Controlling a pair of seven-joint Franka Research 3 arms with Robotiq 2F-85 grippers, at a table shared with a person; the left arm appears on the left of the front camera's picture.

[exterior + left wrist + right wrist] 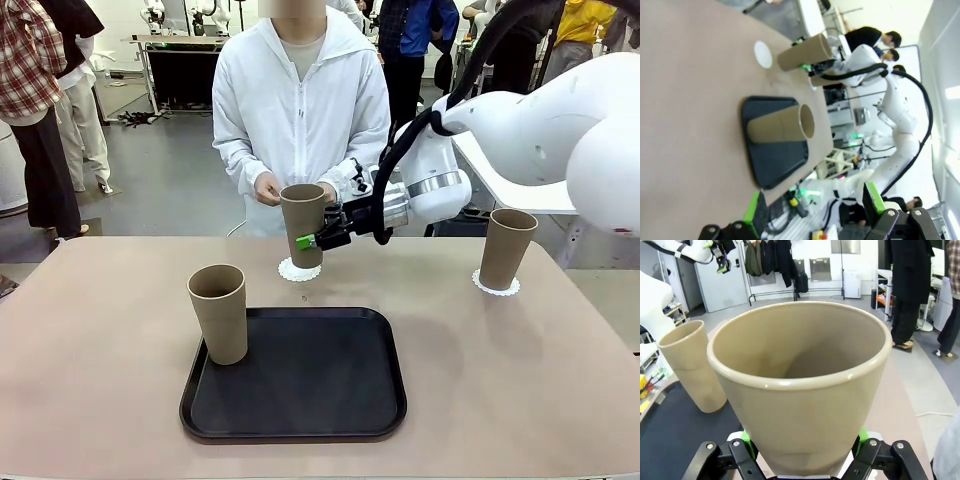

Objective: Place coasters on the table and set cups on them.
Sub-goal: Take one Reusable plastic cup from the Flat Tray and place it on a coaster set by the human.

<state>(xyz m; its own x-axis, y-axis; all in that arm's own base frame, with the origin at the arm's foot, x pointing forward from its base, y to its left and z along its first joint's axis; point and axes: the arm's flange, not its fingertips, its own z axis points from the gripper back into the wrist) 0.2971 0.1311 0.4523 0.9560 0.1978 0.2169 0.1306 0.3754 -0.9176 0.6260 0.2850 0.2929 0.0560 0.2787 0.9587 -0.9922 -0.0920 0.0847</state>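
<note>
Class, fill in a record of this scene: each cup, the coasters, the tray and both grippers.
Left cup: upright on tray, at its left edge
Middle cup: held just above middle coaster
Right cup: standing on right coaster
Right gripper: shut on middle cup
Left gripper: open, empty
Person's hands: behind middle cup

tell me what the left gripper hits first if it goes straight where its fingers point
Probably the cup standing on the black tray, almost dead ahead of the open left gripper. Depth is unclear, so the tray's rim might come first.
</note>
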